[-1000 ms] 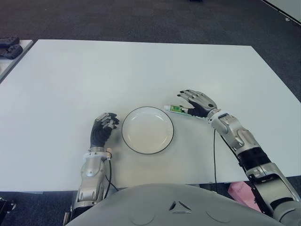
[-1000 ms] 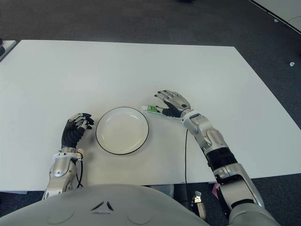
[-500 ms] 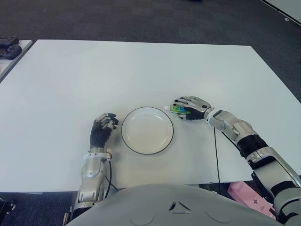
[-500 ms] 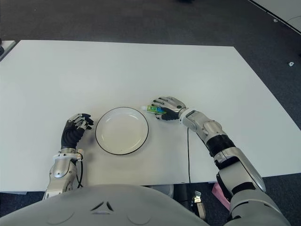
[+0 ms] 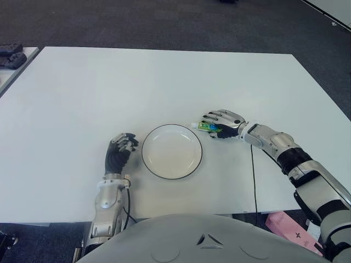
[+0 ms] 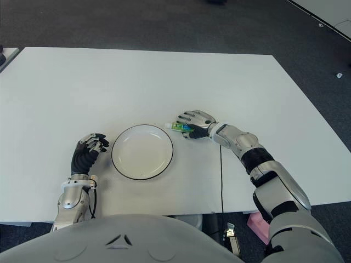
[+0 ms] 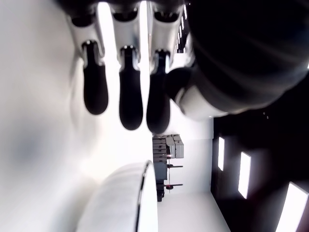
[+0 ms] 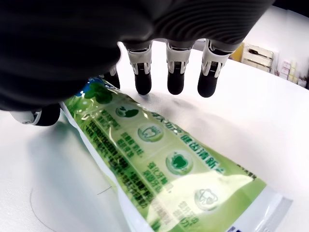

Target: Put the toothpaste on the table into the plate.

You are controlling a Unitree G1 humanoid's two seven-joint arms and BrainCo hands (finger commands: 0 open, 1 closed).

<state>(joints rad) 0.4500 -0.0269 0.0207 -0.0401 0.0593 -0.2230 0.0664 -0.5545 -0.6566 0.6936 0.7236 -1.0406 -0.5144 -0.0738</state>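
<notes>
The right hand (image 5: 222, 121) arches over the green-and-white toothpaste tube (image 8: 164, 164), fingers spread and not yet closing; the tube lies flat, pointing toward the white black-rimmed plate (image 5: 171, 151) at eight o'clock.

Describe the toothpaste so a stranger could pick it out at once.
Start at the white table and find the round white plate with a dark rim near its front edge. Just beyond the plate's right rim lies the toothpaste, under the fingers of the right hand. It is the only green thing there, a flat printed tube.
</notes>
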